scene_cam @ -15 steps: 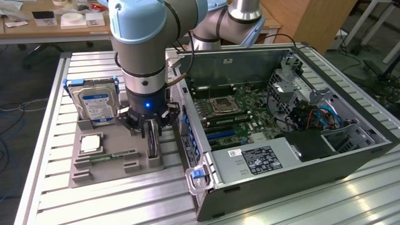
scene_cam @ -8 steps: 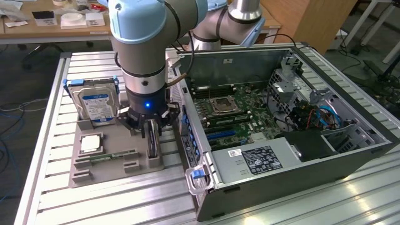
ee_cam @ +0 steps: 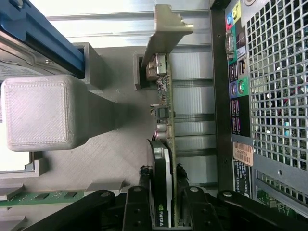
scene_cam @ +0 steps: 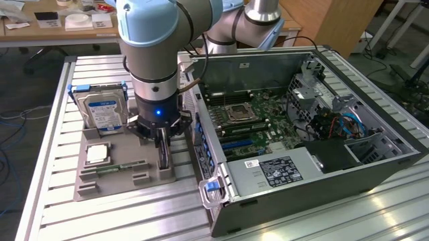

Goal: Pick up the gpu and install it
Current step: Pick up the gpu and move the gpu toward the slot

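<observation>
Hand [scene_cam: 163, 144] low over grey holder tray [scene_cam: 100, 188] on table [scene_cam: 134, 221], fingers [ee_cam: 137, 207] pinching both faces of gpu [ee_cam: 162, 163]; gpu stands on edge in tray, just beside open computer case [scene_cam: 302, 170].

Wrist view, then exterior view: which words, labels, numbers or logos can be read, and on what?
Nothing reads clearly enough to quote.
gpu: small logo on its black cooler, too small.
Orange sticker on the computer case rear: blurred.
Hard drive, blue label: illegible.
Black label on the grey box inside the case: illegible.
</observation>
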`<state>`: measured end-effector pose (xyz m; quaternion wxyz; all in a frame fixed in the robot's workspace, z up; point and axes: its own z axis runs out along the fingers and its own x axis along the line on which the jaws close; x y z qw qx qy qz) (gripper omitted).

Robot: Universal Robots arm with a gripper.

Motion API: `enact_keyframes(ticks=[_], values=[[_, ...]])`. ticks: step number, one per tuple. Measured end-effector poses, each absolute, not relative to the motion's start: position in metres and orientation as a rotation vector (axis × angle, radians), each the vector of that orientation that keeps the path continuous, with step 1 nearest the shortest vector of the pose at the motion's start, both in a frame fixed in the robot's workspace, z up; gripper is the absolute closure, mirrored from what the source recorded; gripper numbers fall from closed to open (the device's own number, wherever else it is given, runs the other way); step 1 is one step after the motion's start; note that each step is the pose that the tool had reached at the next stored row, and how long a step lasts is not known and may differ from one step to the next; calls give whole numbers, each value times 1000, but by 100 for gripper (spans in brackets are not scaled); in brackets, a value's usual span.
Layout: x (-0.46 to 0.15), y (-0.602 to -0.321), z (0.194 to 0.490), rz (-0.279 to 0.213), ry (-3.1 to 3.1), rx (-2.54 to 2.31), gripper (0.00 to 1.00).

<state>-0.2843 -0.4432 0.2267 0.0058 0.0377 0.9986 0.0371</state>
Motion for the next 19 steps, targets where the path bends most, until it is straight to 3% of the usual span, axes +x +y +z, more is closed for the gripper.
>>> enact_keyframes(ticks=[1,2,9,19], values=[[-284,-443,227,116,3126,118,62],[-284,-443,227,116,3126,118,69],[-284,-443,227,116,3126,118,73],[-284,-443,227,116,3126,118,73]])
